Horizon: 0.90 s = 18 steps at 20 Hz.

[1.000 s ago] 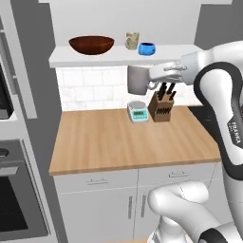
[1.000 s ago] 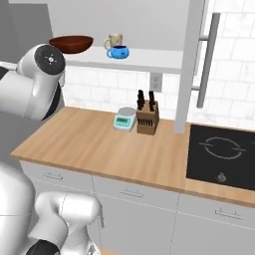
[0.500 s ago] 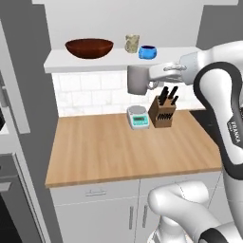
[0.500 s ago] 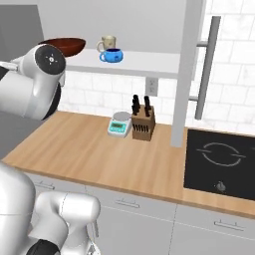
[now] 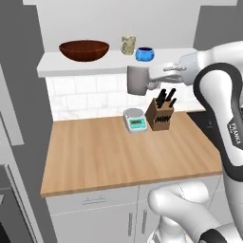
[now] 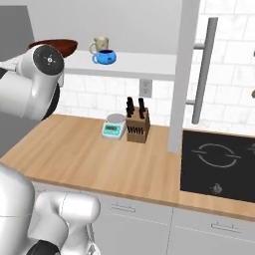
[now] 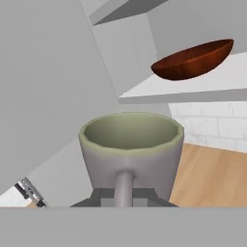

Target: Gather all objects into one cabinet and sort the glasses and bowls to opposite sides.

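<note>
Mug (image 5: 138,79) clamped by its handle in my gripper (image 5: 159,83), centre frame; shelf (image 5: 57,67) above holds 3 items, bowl left.

The whole scene slides sideways in both base views over the last second, so the base is driving and the cameras go with it. In the left base view the oven front at the left edge drops out of frame and the wooden counter (image 5: 128,152) sits more central. In the right base view the hob (image 6: 219,162) moves in from the right. Against the robot's own body, the gripper (image 5: 159,84) keeps the grey mug (image 5: 137,79) at the same height, upright.
</note>
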{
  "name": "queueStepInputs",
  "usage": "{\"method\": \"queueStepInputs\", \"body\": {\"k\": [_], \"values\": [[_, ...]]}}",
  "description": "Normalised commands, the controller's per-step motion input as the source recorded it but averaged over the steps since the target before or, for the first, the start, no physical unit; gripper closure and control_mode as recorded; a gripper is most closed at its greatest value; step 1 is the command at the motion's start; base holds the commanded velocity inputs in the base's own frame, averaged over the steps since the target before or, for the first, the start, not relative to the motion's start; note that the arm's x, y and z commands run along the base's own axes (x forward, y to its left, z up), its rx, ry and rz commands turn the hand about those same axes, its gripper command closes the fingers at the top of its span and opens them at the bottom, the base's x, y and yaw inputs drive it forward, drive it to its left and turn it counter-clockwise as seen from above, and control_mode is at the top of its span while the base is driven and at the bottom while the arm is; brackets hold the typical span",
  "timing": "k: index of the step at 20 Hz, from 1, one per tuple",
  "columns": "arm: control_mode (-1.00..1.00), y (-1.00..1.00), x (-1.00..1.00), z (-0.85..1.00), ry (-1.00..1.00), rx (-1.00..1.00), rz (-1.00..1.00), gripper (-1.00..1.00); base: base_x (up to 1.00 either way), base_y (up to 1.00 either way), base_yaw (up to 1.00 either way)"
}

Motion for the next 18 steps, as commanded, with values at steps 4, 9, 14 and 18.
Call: {"method": "queueStepInputs", "body": {"k": [4,9,14,18], "values": [[1.00,0.00,0.00,0.00,0.00,0.00,0.00,1.00,0.24,0.03,-0.03],[1.00,0.00,0.00,0.00,0.00,0.00,0.00,1.00,0.27,0.01,0.00],[1.00,0.00,0.00,0.00,0.00,0.00,0.00,1.00,0.23,0.07,-0.01],[1.00,0.00,0.00,0.00,0.00,0.00,0.00,1.00,0.06,0.04,0.00]]}}
